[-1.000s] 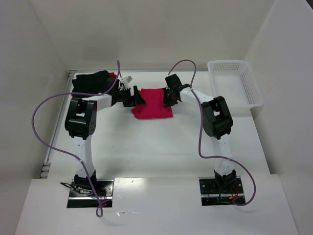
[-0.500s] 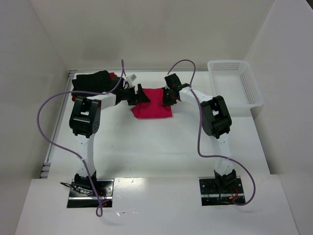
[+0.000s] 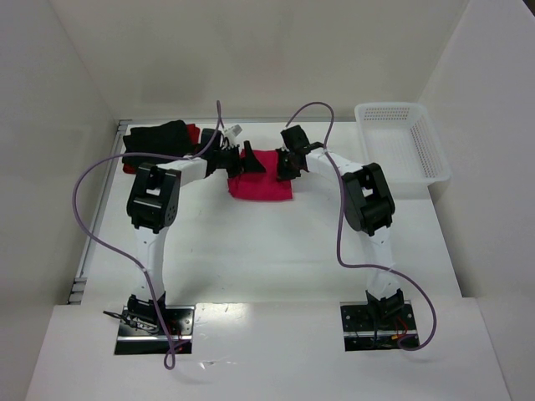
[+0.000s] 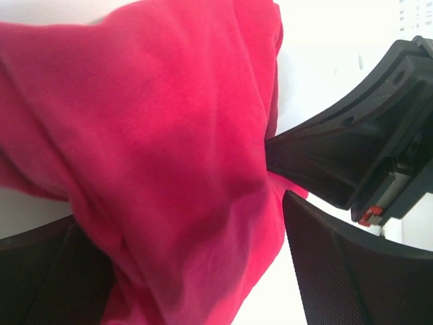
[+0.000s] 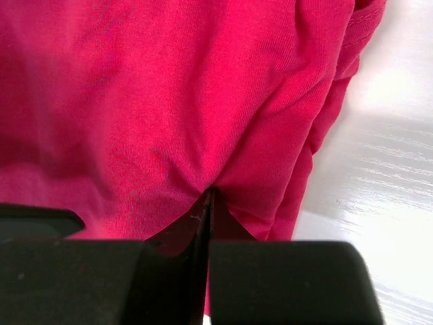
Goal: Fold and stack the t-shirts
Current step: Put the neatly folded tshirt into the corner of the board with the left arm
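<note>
crimson-pink t-shirt (image 3: 266, 177) lies folded on the bench (image 3: 276, 242). the left fingers (image 4: 352, 271) stand wide apart around its edge; the right fingers (image 5: 284, 284) are pressed together, pinching its cloth.

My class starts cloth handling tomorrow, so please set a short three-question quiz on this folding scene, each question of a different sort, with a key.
1. True or false: the right tool is shut, pinching the crimson-pink t-shirt.
2. Where does the white basket sit? A) at the far right of the table; B) at its near left corner; C) on top of the crimson-pink t-shirt.
3. Which tool stands open with crimson-pink cloth between its fingers?
Key: 1 true; 2 A; 3 the left tool.
</note>
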Available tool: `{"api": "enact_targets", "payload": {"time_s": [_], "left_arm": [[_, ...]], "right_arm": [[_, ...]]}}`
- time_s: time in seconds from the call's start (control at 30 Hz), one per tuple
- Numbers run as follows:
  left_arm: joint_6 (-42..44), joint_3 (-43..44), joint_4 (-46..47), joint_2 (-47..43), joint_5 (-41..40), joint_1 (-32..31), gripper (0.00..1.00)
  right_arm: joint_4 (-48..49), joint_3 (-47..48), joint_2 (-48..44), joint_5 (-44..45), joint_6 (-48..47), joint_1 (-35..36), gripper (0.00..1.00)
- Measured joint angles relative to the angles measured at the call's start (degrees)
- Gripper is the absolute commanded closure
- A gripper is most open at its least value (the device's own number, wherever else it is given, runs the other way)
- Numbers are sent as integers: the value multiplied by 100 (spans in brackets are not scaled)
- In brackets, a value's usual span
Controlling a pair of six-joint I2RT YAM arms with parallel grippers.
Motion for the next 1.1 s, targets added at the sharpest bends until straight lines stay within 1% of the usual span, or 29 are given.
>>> {"api": "enact_targets", "payload": {"time_s": [0.17, 0.2, 0.33, 0.37, 0.47, 0.5, 0.6, 0.63, 0.7, 0.73, 0.77, 0.8, 0.87, 0.9, 0.93, 0.97, 1.07, 1.1], "left_arm": [[-15, 9, -22, 2, -151, -87, 16], [-20, 9, -42, 2, -184, -94, 23], [13, -52, -140, 2, -260, -94, 37], [20, -74, -157, 2, -262, -87, 43], [103, -111, -286, 2, -256, -52, 51], [140, -116, -328, 2, -247, -37, 60], [170, -120, -498, 2, -278, -13, 69], [177, -120, -542, 2, -291, -11, 80], [177, -120, -599, 2, -321, -13, 92], [164, -120, -610, -2, -345, -13, 96], [160, -116, -632, -13, -378, -13, 100], [155, -111, -673, -28, -446, -13, 100], [177, -57, -828, -68, -632, -42, 100], [216, -2, -944, -76, -726, -57, 100], [271, 52, -1045, -81, -798, -72, 100], [306, 120, -1172, -90, -890, -81, 100], [518, 413, -1683, -101, -1228, -57, 100], [632, 575, -1937, -101, -1377, -35, 100]], "right_arm": [[4, 4, 4, -15, 2, 0, 100], [4, 4, 4, -15, 2, 0, 100], [4, 7, 9, -11, 7, 0, 100], [4, 7, 9, -11, 11, 0, 100], [4, 7, 9, -13, 22, 0, 100], [4, 7, 9, -13, 22, 0, 100], [9, 7, 11, -15, 22, 0, 100], [11, 7, 11, -15, 22, 0, 100], [13, 7, 11, -17, 26, 0, 100], [15, 7, 11, -17, 39, 0, 98], [15, 7, 11, -13, 48, 0, 94], [15, 7, 11, -9, 63, 0, 91], [13, 7, 7, -4, 96, 2, 78], [13, 7, -15, -2, 103, 4, 68], [7, 7, -52, 11, 116, 13, 56], [4, 4, -118, 26, 111, 17, 41], [-9, -46, -557, 103, 83, 26, 18], [4, -46, -754, 122, 74, 26, 16]]}}
